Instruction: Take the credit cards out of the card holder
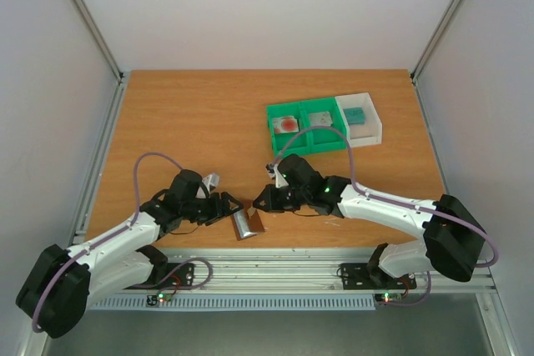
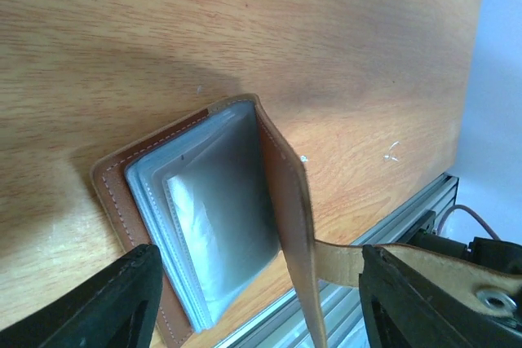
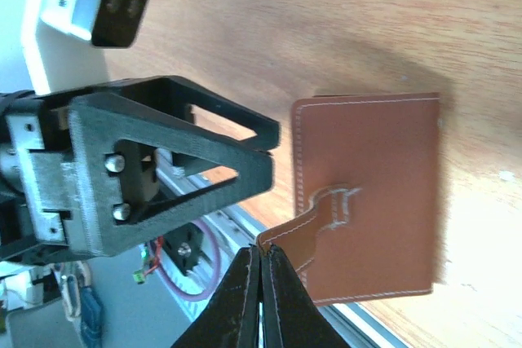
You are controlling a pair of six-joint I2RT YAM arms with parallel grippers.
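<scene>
Counting up: three cards, one wallet, two trays, two grippers. Pale card with the red blot (image 1: 288, 122) lying in the left half of the green tray (image 1: 304, 144), grey card (image 1: 319, 117) in its right half, teal card (image 1: 357, 114) alone in the white tray (image 1: 372, 134) just beside it, all at the far right of the table (image 1: 192, 122). Wallet (image 2: 212, 209) down at the near edge, between the two grippers and well apart from the trays. Open like a book: one brown cover flat on the wood, the other tipped up nearly on edge, clear sleeves facing the left arm. Fold, its long axis, running roughly from the far side toward the near rail. Right gripper (image 3: 261, 260) pinched tight on the small brown tab (image 3: 316, 219), holding that cover up. Left gripper (image 1: 229, 205) spread wide, a finger on either side of the wallet's near end, clamping nothing.
</scene>
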